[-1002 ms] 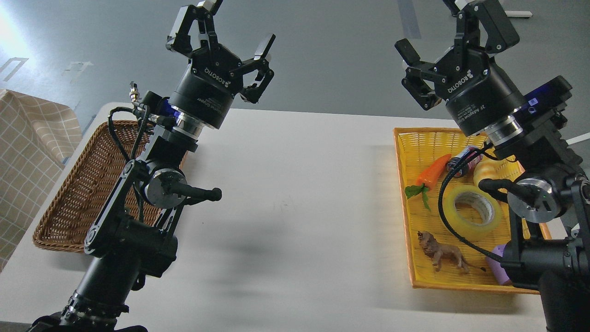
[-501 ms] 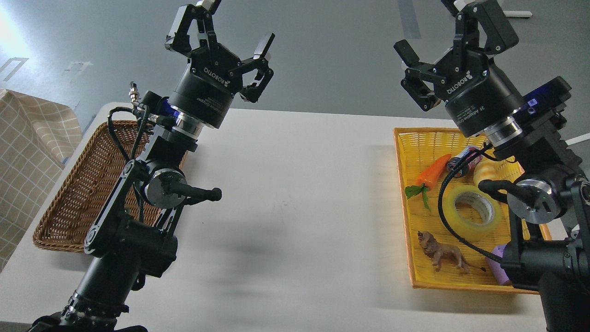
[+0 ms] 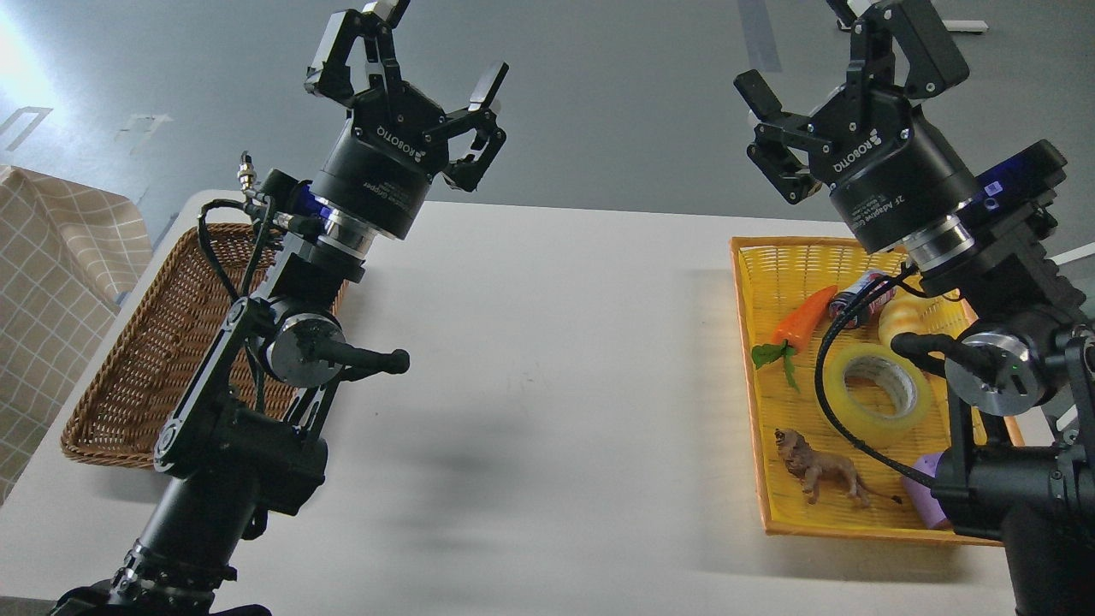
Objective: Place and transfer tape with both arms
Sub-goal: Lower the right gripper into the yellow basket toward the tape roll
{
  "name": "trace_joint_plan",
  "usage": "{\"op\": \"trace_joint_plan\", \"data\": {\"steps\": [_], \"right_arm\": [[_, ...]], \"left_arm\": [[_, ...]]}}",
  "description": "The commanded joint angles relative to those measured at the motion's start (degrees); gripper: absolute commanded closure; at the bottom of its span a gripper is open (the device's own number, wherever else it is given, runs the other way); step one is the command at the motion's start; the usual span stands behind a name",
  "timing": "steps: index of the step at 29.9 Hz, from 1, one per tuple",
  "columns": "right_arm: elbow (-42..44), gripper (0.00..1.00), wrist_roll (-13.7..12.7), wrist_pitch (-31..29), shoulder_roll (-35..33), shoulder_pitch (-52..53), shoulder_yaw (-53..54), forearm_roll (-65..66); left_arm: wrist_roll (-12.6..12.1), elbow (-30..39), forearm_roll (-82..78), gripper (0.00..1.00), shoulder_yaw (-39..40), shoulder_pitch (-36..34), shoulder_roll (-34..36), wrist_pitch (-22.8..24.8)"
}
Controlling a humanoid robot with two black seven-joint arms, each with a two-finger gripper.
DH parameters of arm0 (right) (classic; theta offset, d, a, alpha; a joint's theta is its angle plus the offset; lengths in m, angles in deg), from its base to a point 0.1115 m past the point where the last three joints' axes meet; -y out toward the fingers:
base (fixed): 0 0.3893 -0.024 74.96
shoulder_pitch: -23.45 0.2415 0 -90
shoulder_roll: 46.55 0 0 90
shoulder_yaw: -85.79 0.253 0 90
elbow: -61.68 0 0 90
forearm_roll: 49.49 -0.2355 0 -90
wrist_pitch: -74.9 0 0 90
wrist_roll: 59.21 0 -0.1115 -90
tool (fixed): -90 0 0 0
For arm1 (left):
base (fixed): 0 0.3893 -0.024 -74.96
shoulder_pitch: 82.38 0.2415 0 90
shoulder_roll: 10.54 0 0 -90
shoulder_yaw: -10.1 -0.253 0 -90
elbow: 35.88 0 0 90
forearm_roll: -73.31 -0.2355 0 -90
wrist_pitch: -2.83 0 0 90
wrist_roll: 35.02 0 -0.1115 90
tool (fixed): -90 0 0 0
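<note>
The tape point(image 3: 878, 389), a translucent yellow roll with a grey-white core, lies flat in the yellow basket point(image 3: 753, 342) at the table's right side. A black cable of my right arm crosses in front of it. My right gripper point(image 3: 843, 60) is open and empty, raised high above the basket's far end and pointing up. My left gripper point(image 3: 419, 56) is open and empty, raised high over the table's far left, near the brown basket point(image 3: 137, 359).
The yellow basket also holds a toy carrot point(image 3: 800, 321), a lion figure point(image 3: 821, 470), a yellowish bread toy point(image 3: 902, 318), a small can point(image 3: 860, 295) and a purple object point(image 3: 924, 488). A white table point(image 3: 547, 385) spans the view. A checked cloth point(image 3: 51, 282) lies at far left.
Both arms have shifted only very slightly; the right gripper moved a little to the right. The tape has not moved.
</note>
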Motion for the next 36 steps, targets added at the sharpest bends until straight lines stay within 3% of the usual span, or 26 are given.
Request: {"op": "trace_joint_plan", "data": {"steps": [1, 5, 10, 12, 13, 15, 20, 23, 29, 32, 36], "right_arm": [[-1.04, 0.0, 0.05, 0.0, -3.14, 0.0, -0.01, 2.07], [-0.95, 0.0, 0.22, 0.0, -15.35, -0.44, -0.27, 8.21], [-0.77, 0.0, 0.66, 0.18, -24.86, -3.42, 0.51, 9.1], [-1.13, 0.0, 2.06, -0.52, -29.68, -5.61, 2.96, 8.49], [-1.13, 0.0, 2.07, -0.53, -29.7, -5.63, 2.98, 8.49], [-0.6, 0.0, 4.96, -3.32, -31.63, -7.9, 6.66, 8.49], [0.19, 0.0, 11.99, -3.65, -32.96, -15.46, 19.4, 8.4], [0.98, 0.0, 12.35, -3.65, -34.87, -19.32, 25.11, 8.84], [6.87, 0.0, 15.16, -3.65, -37.17, -20.56, 25.48, 8.84], [6.61, 0.0, 15.08, -3.65, -37.96, -23.55, 25.22, 10.59], [5.3, 0.0, 15.08, -3.65, -40.33, -26.45, 24.95, 23.38]], "left_arm": [[0.01, 0.02, 0.0, 0.02, 0.0, 0.01, 0.05, 0.0], [0.01, 0.02, -0.09, 0.02, -0.09, 0.18, 0.05, 0.09], [-0.08, 0.02, -0.09, 0.02, -0.09, 0.18, 0.05, 0.79], [-0.08, 0.02, -0.09, 0.02, -0.09, 0.18, 0.05, 0.88], [-0.08, 0.02, -0.09, 0.02, -0.09, 0.18, 0.05, 0.88], [-0.08, 0.02, -0.09, 0.02, -0.09, 0.27, 0.14, 0.97], [-0.08, 0.11, -0.18, 0.02, -0.09, 0.27, 1.63, 0.97], [-0.08, 0.19, -0.18, 0.02, -0.09, 0.18, 2.16, 0.97], [-0.17, 1.34, -0.18, 0.02, -0.09, 0.18, 2.51, 0.88], [-0.17, 1.34, -0.18, 0.02, -0.09, 0.18, 2.6, 0.88], [-0.17, 1.43, -0.26, 0.02, -0.18, 0.18, 2.6, 0.88]]}}
